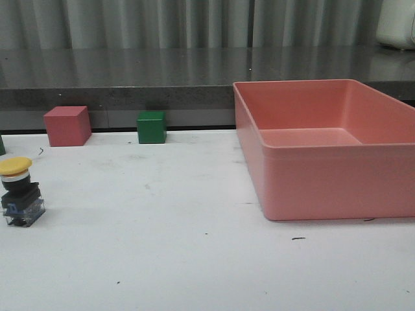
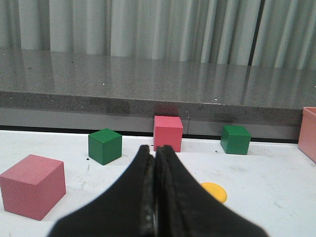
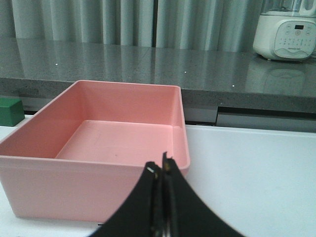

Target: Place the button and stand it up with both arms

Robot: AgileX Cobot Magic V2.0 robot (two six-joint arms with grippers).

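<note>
The button (image 1: 19, 192) stands upright on the white table at the far left of the front view, yellow cap on top, black collar, blue-and-clear base. In the left wrist view only its yellow cap (image 2: 214, 192) shows, just past my left gripper (image 2: 155, 149), which is shut and empty. My right gripper (image 3: 160, 165) is shut and empty, close to the near corner of the pink bin (image 3: 44, 182). Neither arm shows in the front view.
The big pink bin (image 1: 311, 188) fills the right half of the table. A pink cube (image 1: 67, 126) and a green cube (image 1: 151, 127) sit at the table's back edge. The left wrist view shows two pink cubes (image 2: 32, 186) and two green cubes (image 2: 104, 146). A white appliance (image 3: 286, 29) stands on the grey counter.
</note>
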